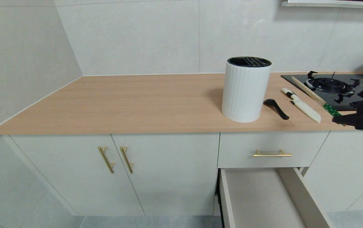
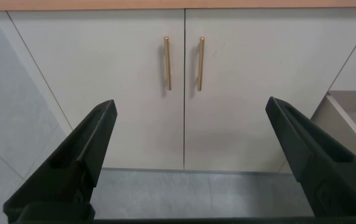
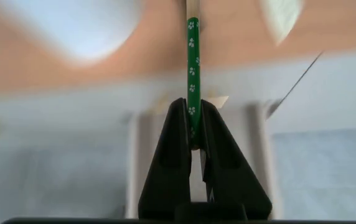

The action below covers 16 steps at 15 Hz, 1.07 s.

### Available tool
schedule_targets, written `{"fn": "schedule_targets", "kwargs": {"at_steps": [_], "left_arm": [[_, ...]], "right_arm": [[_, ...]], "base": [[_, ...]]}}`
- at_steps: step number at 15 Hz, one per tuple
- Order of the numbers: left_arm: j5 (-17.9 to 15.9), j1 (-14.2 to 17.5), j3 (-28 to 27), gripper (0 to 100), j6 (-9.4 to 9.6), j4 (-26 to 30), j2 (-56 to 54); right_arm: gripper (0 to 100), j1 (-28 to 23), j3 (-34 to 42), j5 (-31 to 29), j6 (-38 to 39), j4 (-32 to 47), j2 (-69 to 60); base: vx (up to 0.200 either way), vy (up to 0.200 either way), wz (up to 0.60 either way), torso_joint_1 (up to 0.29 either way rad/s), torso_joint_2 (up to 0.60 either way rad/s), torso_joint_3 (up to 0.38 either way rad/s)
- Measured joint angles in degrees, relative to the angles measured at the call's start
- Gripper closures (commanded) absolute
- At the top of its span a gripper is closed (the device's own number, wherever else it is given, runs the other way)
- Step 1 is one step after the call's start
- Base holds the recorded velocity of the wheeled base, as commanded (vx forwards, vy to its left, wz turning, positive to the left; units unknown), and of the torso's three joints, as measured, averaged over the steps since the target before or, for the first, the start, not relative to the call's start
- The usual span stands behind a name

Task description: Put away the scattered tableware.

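On the wooden counter (image 1: 137, 101) stands a white ribbed utensil holder (image 1: 246, 91) with a black slotted top. To its right lie a black spoon (image 1: 276, 108) and a cream-bladed knife (image 1: 301, 105); a wooden chopstick (image 1: 311, 93) with a green patterned end is held up in the air. My right gripper (image 1: 338, 119) is at the counter's front edge, shut on that green end; the right wrist view shows the chopstick (image 3: 192, 56) pinched at the gripper's (image 3: 192, 118) tips. My left gripper (image 2: 189, 106) hangs open and empty, low in front of the cabinet doors (image 2: 184, 93).
A black gas stove (image 1: 330, 85) occupies the counter's right end. Below the counter, a drawer (image 1: 263, 196) is pulled out and holds nothing. Above it is a shut drawer with a gold handle (image 1: 272, 154). Two cabinet doors with gold handles (image 1: 114, 158) are to the left.
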Motion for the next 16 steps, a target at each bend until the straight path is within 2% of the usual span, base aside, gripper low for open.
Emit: {"fn": "schedule_targets", "kwargs": {"at_steps": [2,5,8,11,16], "left_arm": [[0.0,0.0,0.0,0,0.00,0.0,0.0],[0.0,0.0,0.0,0,0.00,0.0,0.0],[0.0,0.0,0.0,0,0.00,0.0,0.0],[0.0,0.0,0.0,0,0.00,0.0,0.0],[0.0,0.0,0.0,0,0.00,0.0,0.0]], "right_arm": [[100,-0.2,1.1,4.5,0.0,8.3,-6.3],[100,0.7,1.7,5.4,-0.8,14.5,-11.7],[100,3.1,2.0,6.0,-5.4,20.6,-12.6],[100,8.2,2.1,6.9,-5.7,26.2,-9.0],[100,13.3,3.8,6.7,-5.1,28.1,4.7]], "base": [[0.000,0.000,0.00,0.000,0.00,0.000],[0.000,0.000,0.00,0.000,0.00,0.000],[0.000,0.000,0.00,0.000,0.00,0.000],[0.000,0.000,0.00,0.000,0.00,0.000],[0.000,0.000,0.00,0.000,0.00,0.000]]}}
